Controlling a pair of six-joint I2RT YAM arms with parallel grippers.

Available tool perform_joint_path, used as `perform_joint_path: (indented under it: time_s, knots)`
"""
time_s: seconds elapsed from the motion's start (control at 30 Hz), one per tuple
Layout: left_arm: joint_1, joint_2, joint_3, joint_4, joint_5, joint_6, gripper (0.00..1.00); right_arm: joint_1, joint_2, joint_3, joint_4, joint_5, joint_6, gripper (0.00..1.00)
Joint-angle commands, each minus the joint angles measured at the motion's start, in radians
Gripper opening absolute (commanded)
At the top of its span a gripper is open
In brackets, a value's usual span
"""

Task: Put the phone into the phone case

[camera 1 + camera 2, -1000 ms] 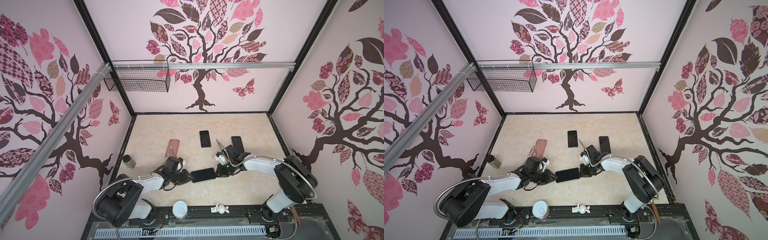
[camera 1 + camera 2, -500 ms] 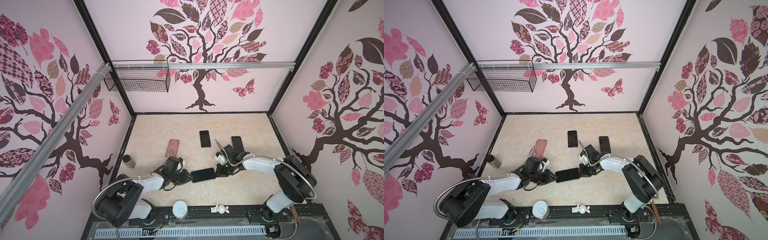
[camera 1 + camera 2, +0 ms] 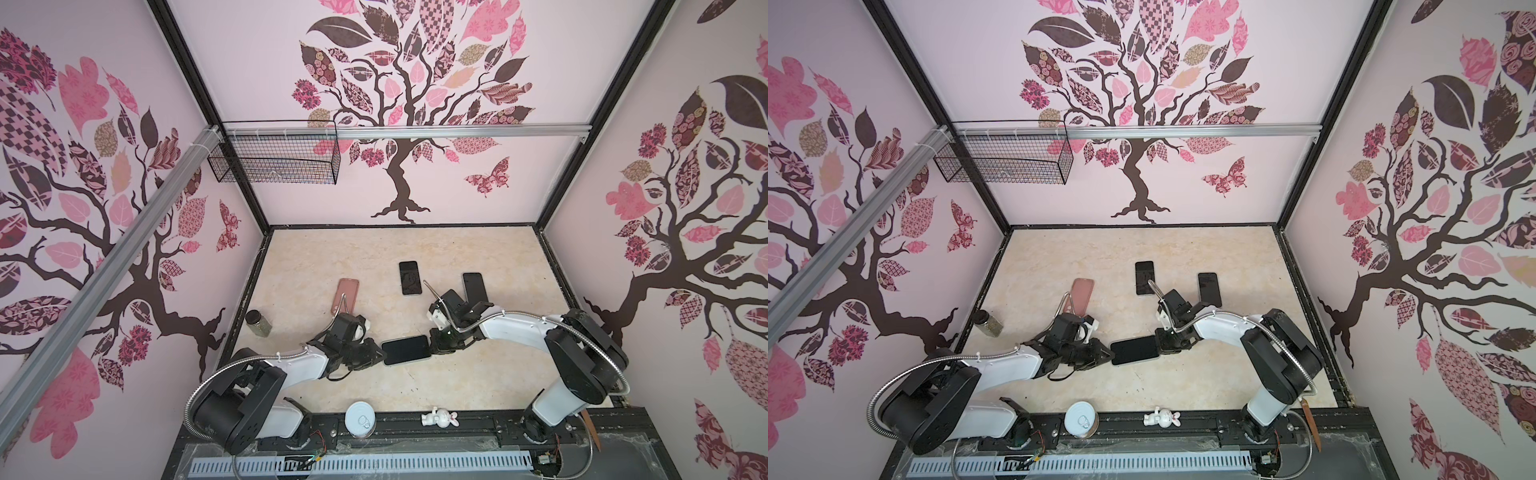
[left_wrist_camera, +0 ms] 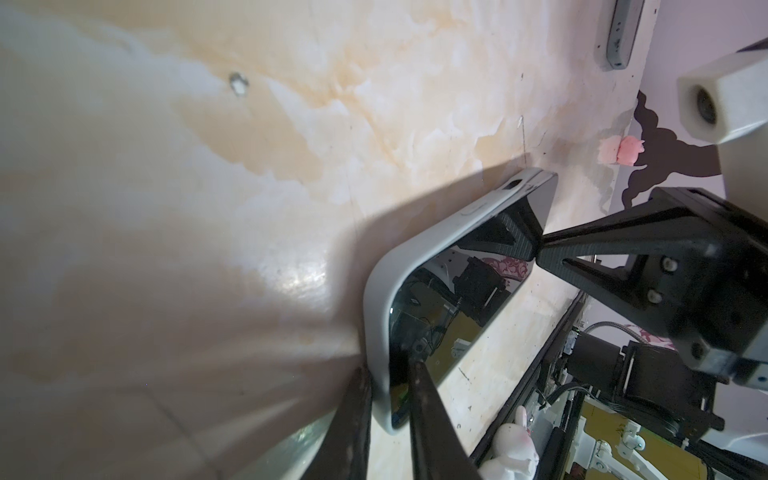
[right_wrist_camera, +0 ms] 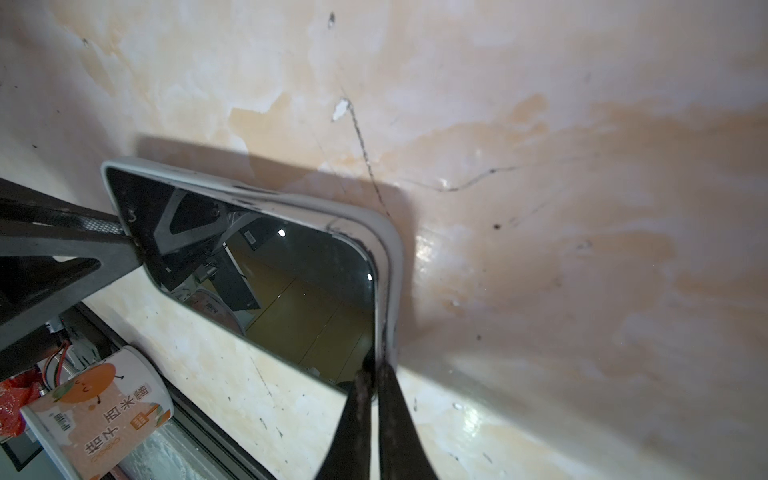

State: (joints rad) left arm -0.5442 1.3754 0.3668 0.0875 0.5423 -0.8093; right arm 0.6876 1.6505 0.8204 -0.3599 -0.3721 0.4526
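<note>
A dark-screened phone (image 3: 405, 350) (image 3: 1136, 350) lies flat at the front middle of the table, inside a light grey phone case (image 4: 376, 299) (image 5: 390, 257) whose rim wraps its end and one long side. My left gripper (image 3: 380, 357) (image 3: 1108, 356) (image 4: 388, 399) is shut on the left end, one finger on the screen and one against the case's outer side. At the opposite end my right gripper (image 3: 432, 347) (image 3: 1160, 347) (image 5: 375, 372) is shut, with its tips pressed on the seam between the phone (image 5: 291, 291) and the rim.
A pink case (image 3: 345, 296) lies behind the left arm. Two black phones (image 3: 409, 277) (image 3: 473, 286) lie behind the right arm. A jar (image 3: 257, 322) stands at the left edge. A can (image 3: 360, 419) and a rabbit figurine (image 3: 439, 417) sit on the front rail.
</note>
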Motion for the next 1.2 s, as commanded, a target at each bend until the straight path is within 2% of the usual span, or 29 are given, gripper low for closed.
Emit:
perform_joint_path:
  time_s: [0.0, 0.3, 0.87, 1.17]
  knots:
    - [-0.040, 0.042, 0.035, 0.047, -0.005, 0.012, 0.20, 0.119, 0.239, -0.096, 0.163, 0.051, -0.006, 0.10]
    - [-0.043, 0.039, 0.032, 0.047, -0.019, 0.004, 0.19, 0.126, 0.238, -0.093, 0.116, 0.166, -0.014, 0.15]
    - [-0.042, -0.013, 0.029, 0.004, -0.072, 0.007, 0.19, 0.142, 0.147, -0.011, -0.052, 0.365, -0.046, 0.16]
    - [-0.042, -0.098, 0.060, -0.168, -0.173, 0.068, 0.19, 0.141, 0.094, 0.068, -0.141, 0.430, -0.081, 0.16]
